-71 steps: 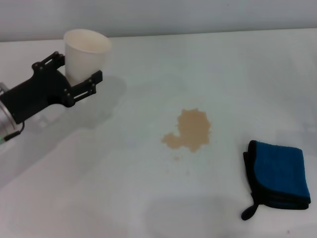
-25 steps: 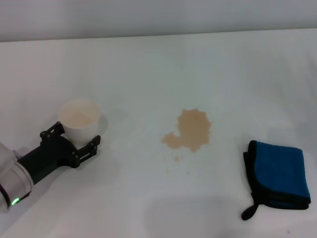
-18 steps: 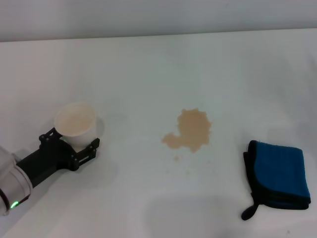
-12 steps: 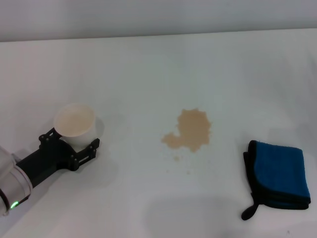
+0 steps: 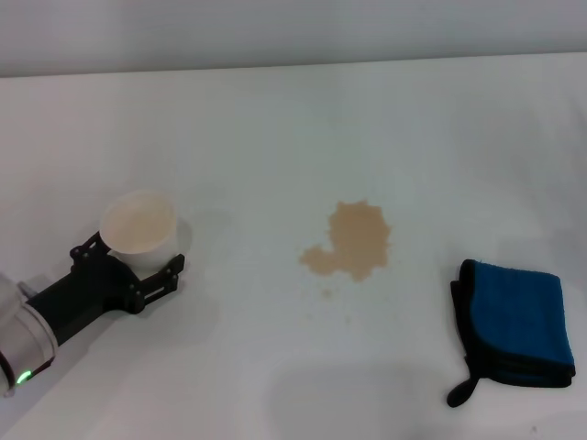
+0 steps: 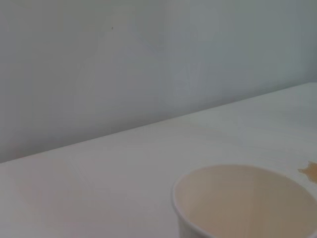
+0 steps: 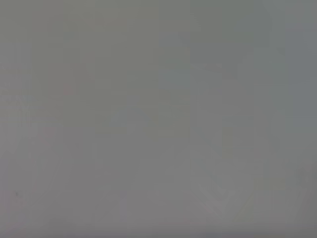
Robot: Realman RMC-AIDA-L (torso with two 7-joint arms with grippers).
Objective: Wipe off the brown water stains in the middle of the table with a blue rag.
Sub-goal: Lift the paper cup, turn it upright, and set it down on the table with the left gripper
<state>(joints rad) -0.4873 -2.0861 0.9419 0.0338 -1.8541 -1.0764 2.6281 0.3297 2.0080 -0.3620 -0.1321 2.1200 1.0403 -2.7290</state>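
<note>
Head view: a white paper cup (image 5: 139, 229) is held upright between the left gripper (image 5: 128, 266) fingers on the counter (image 5: 275, 137). Brown water stains (image 5: 353, 241) are seen mid-counter, the blue rag (image 5: 514, 323) well apart to their right, untouched.

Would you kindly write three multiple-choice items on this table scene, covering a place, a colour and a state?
1. Where does the blue rag lie relative to the brown water stains?
A. on the robot's right of them
B. on top of them
C. on the robot's left of them

2. What colour edges the rag?
A. white
B. black
C. red

3. How is the paper cup?
A. tipped over
B. upright, between the left hand's fingers
C. stacked on the rag

Answers: 1 A, it sits apart toward the right; 2 B, a dark border shows; 3 B, its open mouth faces up.
</note>
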